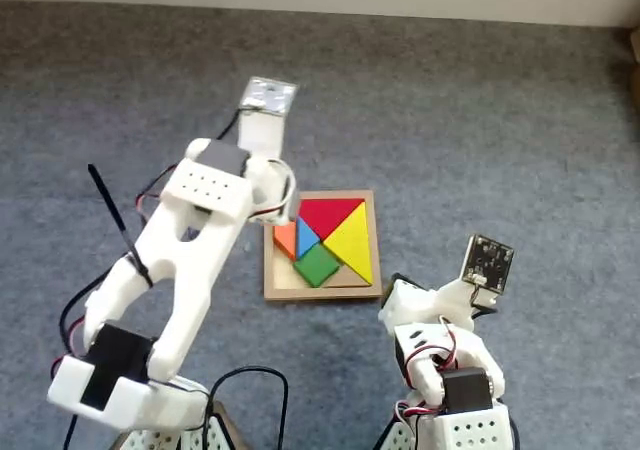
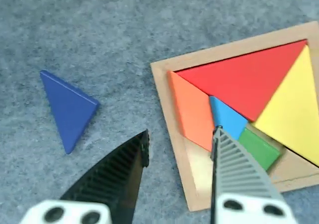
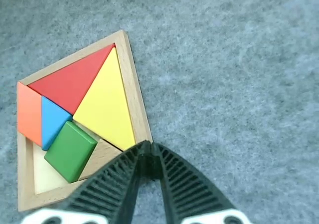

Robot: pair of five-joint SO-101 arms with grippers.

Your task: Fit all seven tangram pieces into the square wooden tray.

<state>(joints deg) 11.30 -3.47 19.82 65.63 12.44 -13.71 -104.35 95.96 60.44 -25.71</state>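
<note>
Wooden and square, your shallow tray [image 1: 320,292] lies on the grey carpet [image 1: 480,120] with six flat pieces inside. These are the large red triangle [image 1: 330,215], the large yellow triangle [image 1: 355,245] edge to edge with it, and the orange parallelogram [image 1: 285,238] along one rim. The small light-blue triangle [image 1: 306,238] is wedged between orange and red, and the green square [image 1: 317,265] lies below it, next to a plain wood-coloured triangle.

You are six of seven in, by my count, so one is left. Bare wood shows around the green square, toward the tray's corner, which looks like the room that remains. From the right wrist view the green square seems to sit a little skewed, and you cannot tell whether it is fully seated.

The piece to fetch is the dark blue triangle [image 2: 67,107], flat on the carpet outside the tray and apart from it, off the orange parallelogram's rim.

Your left gripper [image 2: 180,133] has its fingers spread and holds nothing. It straddles that same rim, one finger over the light-blue triangle and the other over the carpet outside the tray. Your right gripper [image 3: 149,147] has its fingertips pressed together on nothing, just outside the tray's corner by the yellow triangle.
</note>
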